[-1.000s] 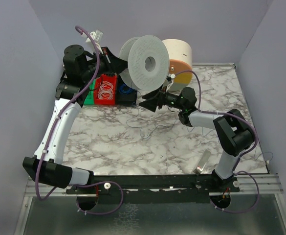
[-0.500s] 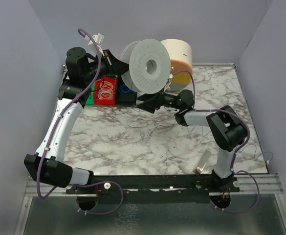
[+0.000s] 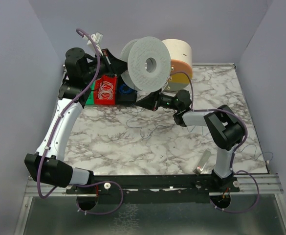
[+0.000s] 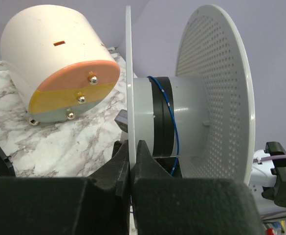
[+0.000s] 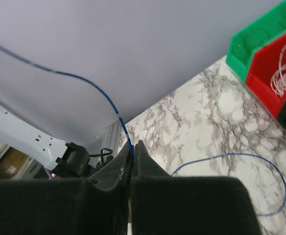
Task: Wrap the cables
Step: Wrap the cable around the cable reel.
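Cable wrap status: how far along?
Barely begun: just a strand of blue wire lies over the spool hub. In hand: left tool clamps the spool's flange, right tool pinches the cable. Left: a loose loop on the table.

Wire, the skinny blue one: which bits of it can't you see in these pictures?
- Right wrist view: the wire blurs to grey toward the top left edge, and one end of its loose loop goes behind the right gripper.
- Left wrist view: the left gripper hides the underside of the spool, so any turns there are unseen.
- Top view: the loose wire is thin but can be followed.
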Tool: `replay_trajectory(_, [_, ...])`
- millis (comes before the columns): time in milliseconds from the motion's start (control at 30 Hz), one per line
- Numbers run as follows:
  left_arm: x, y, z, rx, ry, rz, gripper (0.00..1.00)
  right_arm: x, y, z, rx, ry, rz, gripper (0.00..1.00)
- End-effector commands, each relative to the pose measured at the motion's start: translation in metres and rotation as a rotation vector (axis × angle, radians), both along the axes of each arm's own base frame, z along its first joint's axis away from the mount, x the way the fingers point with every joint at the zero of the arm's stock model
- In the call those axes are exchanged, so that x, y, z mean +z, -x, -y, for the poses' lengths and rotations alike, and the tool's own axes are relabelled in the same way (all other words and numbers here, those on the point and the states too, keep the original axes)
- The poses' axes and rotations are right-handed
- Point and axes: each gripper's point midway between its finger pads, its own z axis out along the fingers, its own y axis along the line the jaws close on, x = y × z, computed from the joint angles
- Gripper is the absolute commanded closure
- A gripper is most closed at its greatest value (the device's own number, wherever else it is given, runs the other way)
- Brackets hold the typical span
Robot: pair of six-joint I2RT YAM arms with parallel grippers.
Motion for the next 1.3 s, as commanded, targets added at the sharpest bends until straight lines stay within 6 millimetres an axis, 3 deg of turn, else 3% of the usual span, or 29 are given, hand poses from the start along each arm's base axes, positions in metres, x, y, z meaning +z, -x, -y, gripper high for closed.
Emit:
replay_trajectory(0, [0.026, 0.023, 0.008, -0.087, 0.038, 0.066, 1.00, -0.020, -0.023, 0.018, -0.154, 0.108, -0.074, 1.00])
replay_trajectory(200, [0.007, 0.008, -0.010, 0.053, -0.077, 0.064, 1.00, -0.037, -0.088, 0.092, -0.473, 0.257, -0.117, 1.00])
replay_trajectory(333, [-0.020, -0.001, -0.019, 0.139, -0.232, 0.072, 1.00, -0.028, -0.111, 0.124, -0.466, 0.276, -0.134, 1.00])
replay_trajectory(433, [-0.037, -0.003, -0.020, 0.178, -0.337, 0.088, 1.00, -0.015, -0.113, 0.125, -0.367, 0.317, -0.130, 1.00])
replay_trajectory(733, [-0.084, -0.009, -0.023, 0.300, -0.625, 0.131, 1.00, 0.064, -0.071, 0.113, -0.063, 0.310, 0.056, 1.00])
replay_trajectory(933, [-0.107, -0.012, -0.023, 0.365, -0.796, 0.157, 1.00, 0.099, -0.045, 0.112, 0.059, 0.255, 0.086, 1.00])
replay_trajectory(1067, [-0.115, -0.015, -0.024, 0.393, -0.870, 0.168, 1.00, 0.105, -0.047, 0.113, 0.055, 0.279, 0.136, 1.00])
replay_trajectory(1267, [-0.119, 0.000, -0.001, 0.242, -0.872, 0.226, 1.00, 0.080, -0.082, 0.126, -0.094, 0.458, 0.144, 1.00])
